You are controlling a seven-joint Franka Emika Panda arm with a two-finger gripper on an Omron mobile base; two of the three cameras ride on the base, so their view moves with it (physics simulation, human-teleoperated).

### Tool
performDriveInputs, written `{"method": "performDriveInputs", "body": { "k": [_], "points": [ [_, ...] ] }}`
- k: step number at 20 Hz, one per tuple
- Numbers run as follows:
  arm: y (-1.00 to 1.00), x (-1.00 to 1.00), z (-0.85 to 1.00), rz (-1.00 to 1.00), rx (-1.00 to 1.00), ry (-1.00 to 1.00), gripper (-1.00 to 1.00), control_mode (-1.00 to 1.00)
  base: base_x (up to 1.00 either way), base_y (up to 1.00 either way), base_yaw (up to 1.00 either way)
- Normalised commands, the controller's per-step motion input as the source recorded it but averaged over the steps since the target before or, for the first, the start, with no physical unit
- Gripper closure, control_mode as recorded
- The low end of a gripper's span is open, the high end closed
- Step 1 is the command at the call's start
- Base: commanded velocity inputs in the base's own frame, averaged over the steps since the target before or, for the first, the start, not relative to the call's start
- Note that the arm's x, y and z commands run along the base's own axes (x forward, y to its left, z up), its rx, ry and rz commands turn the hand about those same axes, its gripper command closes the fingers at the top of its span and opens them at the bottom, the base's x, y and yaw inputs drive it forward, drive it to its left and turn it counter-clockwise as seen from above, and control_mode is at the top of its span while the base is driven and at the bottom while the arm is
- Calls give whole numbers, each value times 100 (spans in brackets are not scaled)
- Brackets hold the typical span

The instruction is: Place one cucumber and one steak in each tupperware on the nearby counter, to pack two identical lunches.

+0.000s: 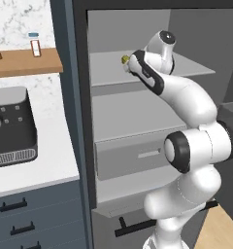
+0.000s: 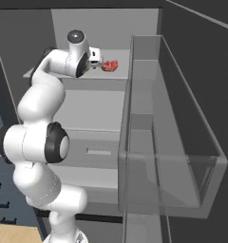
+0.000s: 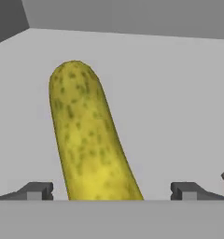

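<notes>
Hand (image 3: 111, 191) reaches into the tall grey cabinet at upper-shelf level, fingers (image 3: 37, 190) spread wide apart with nothing clamped; in the hand view one tip stands on each side of the cucumber's near end. Cucumber (image 3: 88, 135), yellow-green and speckled, lies flat on the upper shelf (image 1: 108, 65) and runs lengthwise away from the hand toward the cabinet's back wall. The tips do not touch the cucumber. In the left base view a small yellow-green bit of it shows just left of the wrist. Steak (image 2: 110, 65), red, lies on the same shelf just to the right of the hand, seen in the right base view. Below this shelf sit a second grey shelf and a grey drawer front (image 1: 133, 158). The open cabinet door carries a translucent bin (image 2: 173, 142) on the right. To the left of the cabinet, the white stone-look worktop (image 1: 50, 165) over dark blue-grey drawers holds a dark coffee machine (image 1: 11, 126); above it a wooden wall shelf (image 1: 26, 62) carries a small white bottle (image 1: 35, 46).
</notes>
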Motion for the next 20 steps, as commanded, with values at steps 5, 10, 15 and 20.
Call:
{"method": "performDriveInputs", "body": {
  "k": [5,10,15,20],
  "points": [
    [3,10,-6,0,0,1,-100,-100,0,0,0],
    [0,14,0,0,0,0,100,-100,0,0,0],
    [4,-25,-6,0,0,0,100,-100,0,0,0],
    [0,-100,8,0,0,-18,100,-100,0,0,0]
  ]
}}
